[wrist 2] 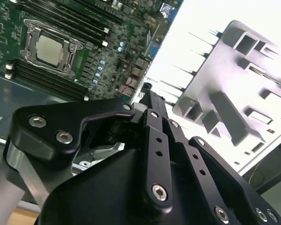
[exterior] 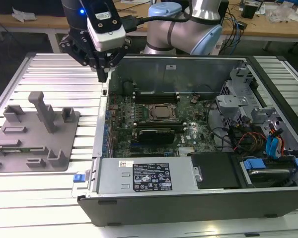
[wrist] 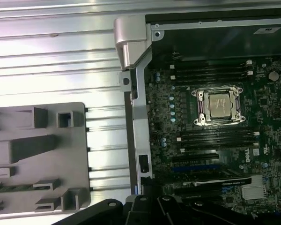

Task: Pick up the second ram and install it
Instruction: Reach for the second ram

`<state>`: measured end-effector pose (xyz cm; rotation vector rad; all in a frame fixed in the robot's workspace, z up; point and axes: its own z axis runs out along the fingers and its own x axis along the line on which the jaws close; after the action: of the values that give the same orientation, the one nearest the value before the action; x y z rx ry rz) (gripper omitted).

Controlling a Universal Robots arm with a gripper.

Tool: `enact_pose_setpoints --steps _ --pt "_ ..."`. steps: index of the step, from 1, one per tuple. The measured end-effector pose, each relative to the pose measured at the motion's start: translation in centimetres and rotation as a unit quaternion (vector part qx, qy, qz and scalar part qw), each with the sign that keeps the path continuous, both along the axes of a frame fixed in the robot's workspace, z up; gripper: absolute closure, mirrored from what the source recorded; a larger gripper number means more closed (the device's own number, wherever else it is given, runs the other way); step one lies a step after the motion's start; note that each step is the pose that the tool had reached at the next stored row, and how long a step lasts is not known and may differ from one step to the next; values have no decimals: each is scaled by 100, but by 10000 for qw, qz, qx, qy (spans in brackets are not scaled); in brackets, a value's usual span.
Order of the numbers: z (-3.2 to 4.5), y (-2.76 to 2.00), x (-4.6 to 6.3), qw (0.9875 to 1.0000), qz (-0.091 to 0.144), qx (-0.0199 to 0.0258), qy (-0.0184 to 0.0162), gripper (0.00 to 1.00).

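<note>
The slatted metal table (exterior: 49, 84) is carrying everything. An open computer case (exterior: 188, 69) is lying across its middle and toward the exterior view's right. A grey fixture (exterior: 64, 144) is sitting near the table's edge on the exterior view's left.

Inside the case the motherboard (exterior: 120, 119) is lying flat. The processor (exterior: 162, 112) is sitting at its middle, with dark memory slots running along either side of it. Whether a first stick is already sitting in one of them cannot be told.

The gripper (exterior: 105, 73) is hanging over the case's side wall nearest the fixture, close to the back corner. In the second wrist view its fingers (wrist 2: 152, 140) are lying together right to the tip, with nothing between them.

The second ram (wrist: 14, 188) — a thin green strip, as far as the first wrist view lets one judge — is lying in a slot toward the fixture's side away from the case, well apart from the gripper. By that reading the pick-up is not yet done, and the installing is all left to do.
</note>
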<state>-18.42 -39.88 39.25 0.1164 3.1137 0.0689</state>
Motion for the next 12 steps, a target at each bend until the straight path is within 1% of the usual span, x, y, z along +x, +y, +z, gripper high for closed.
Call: enact_pose_setpoints --steps 3,9,12 --pt "0 0 -110 10000 0 0 0 92" --pt "-1 0 -243 10000 1 0 0 92" --pt "-1 0 -389 10000 1 0 0 92"
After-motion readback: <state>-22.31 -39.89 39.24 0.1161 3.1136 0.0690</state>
